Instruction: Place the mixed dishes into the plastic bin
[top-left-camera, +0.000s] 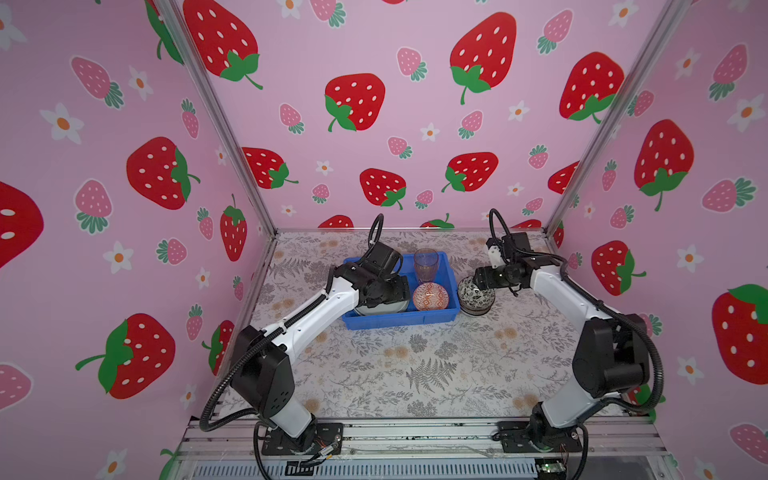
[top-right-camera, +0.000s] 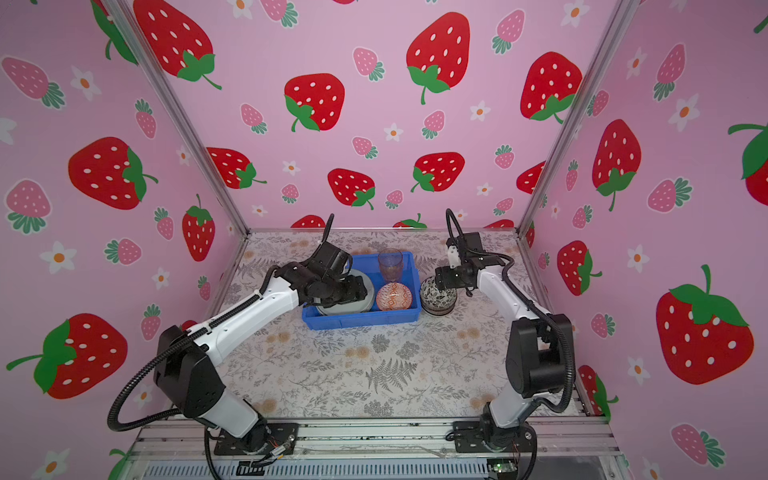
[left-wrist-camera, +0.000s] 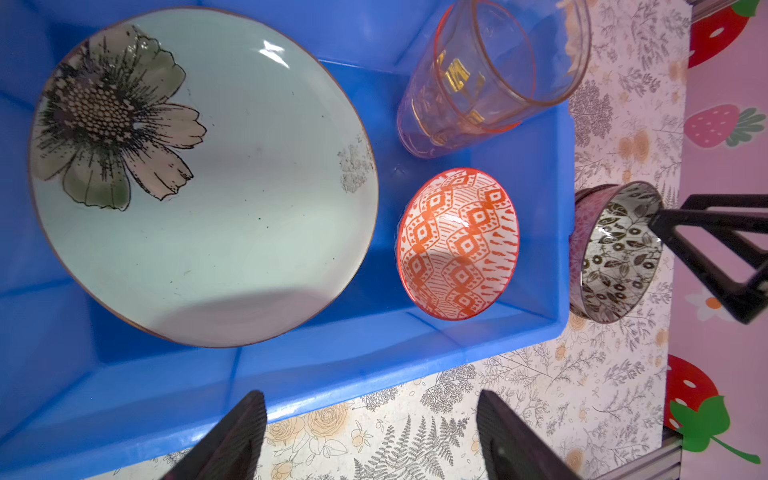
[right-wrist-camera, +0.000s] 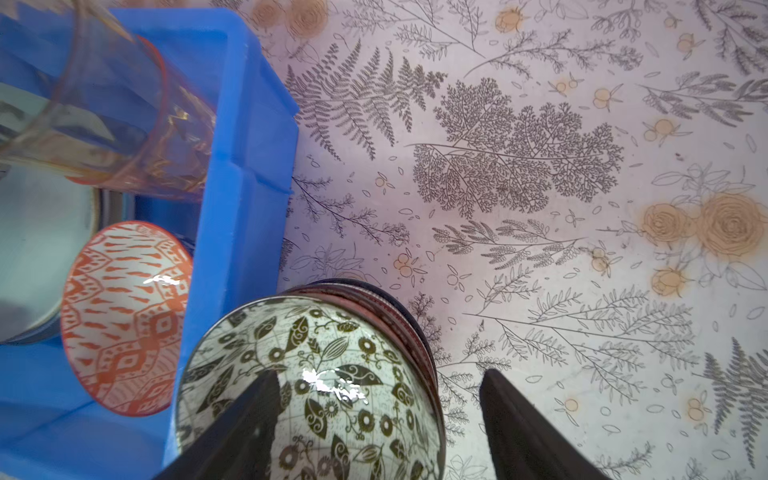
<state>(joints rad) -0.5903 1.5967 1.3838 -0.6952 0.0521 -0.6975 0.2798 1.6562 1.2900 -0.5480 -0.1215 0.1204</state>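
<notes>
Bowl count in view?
2: orange-red bowl inside the blue bin; black-white bowl outside it, beside its right wall. More may be nested beneath it.

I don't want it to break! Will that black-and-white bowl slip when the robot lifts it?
Probably slippery: the black-and-white bowl shines with glaze. Likely breakable, since it looks ceramic. It sits atop stacked dishes, so it might wobble.
</notes>
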